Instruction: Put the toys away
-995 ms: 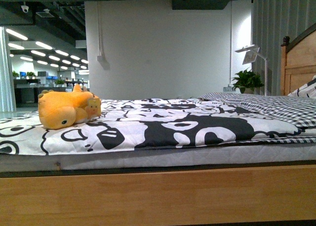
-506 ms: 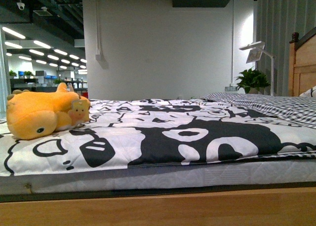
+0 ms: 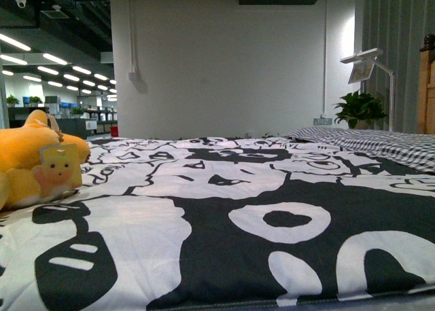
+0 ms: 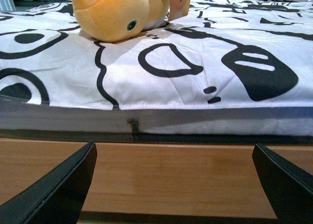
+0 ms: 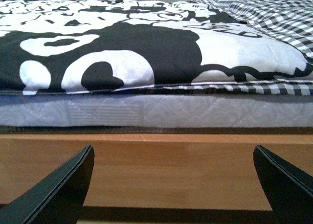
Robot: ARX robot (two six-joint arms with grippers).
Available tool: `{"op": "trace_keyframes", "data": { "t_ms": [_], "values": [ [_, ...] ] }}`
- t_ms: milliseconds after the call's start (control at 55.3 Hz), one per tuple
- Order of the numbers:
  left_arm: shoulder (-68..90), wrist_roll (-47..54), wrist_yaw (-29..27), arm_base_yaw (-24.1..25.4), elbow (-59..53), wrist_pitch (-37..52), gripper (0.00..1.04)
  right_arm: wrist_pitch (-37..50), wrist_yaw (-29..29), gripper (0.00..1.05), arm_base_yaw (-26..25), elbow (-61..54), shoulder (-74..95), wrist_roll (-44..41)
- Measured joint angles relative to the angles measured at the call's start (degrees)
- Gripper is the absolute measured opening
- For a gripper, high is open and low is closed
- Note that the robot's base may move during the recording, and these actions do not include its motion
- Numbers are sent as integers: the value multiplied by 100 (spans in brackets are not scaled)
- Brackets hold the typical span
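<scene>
Orange plush toy (image 3: 30,165): it lies on the black-and-white quilt (image 3: 258,223) at the far left of my front view, partly cut off by the frame edge. A card tag (image 3: 60,172) hangs at its side.
Left gripper (image 4: 172,148): fingers are spread wide with nothing between them. It is held low, facing the wooden bed rail (image 4: 171,170).
Right gripper (image 5: 172,148): also spread and empty, facing the rail and the mattress (image 5: 146,111). No toy shows in its view.
Key relation: the toy sits above and beyond the left gripper, set back from the quilt's near edge.
Long axis: from the left wrist view I judge it runs roughly along the bed edge, round head nearest. The body is cropped, so I'm not certain.
Nearer arm: the left, clearly.
Next move, as I judge it: lift the left gripper over the mattress edge, reach in, and close across the toy's short width.
Risk: pinching quilt along with plush.
</scene>
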Motion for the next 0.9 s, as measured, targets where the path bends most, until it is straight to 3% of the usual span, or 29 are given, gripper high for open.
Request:
{"op": "trace_keyframes", "data": {
  "t_ms": [904],
  "values": [
    [-4, 4, 11, 11, 0, 0, 98, -2, 9, 98, 2, 0, 4, 0]
  ]
}}
